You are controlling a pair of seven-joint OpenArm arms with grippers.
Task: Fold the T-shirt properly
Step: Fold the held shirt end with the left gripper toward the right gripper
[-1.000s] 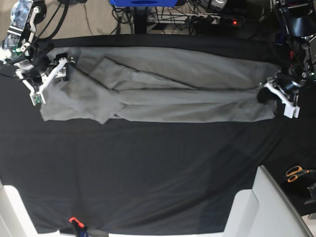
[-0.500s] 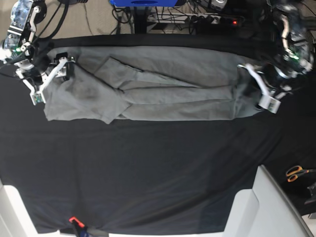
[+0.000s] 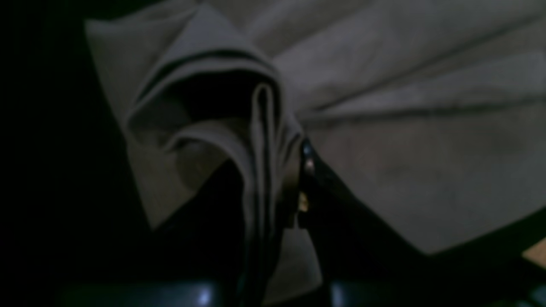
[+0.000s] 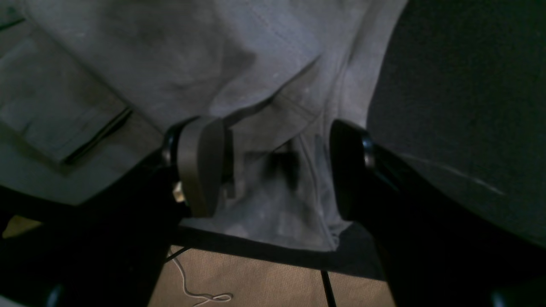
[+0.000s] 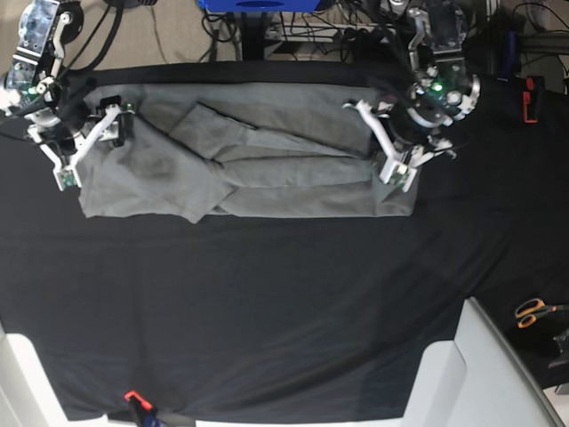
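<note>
T-shirt [image 5: 258, 160] band lies 9-to-3 across the far half of the worktop [image 5: 267, 311].
Left tool [image 5: 387, 147] clamps its 3 o'clock hem, fold travel toward 9; right tool [image 5: 84, 142] spread, empty, over the 9 o'clock end.

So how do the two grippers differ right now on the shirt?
The left gripper is shut, pinching a folded bunch of the T-shirt and carrying that end inward. The right gripper has its jaws open, straddling the cloth at the other end without clamping it. Both sit over the shirt's short ends.
</note>
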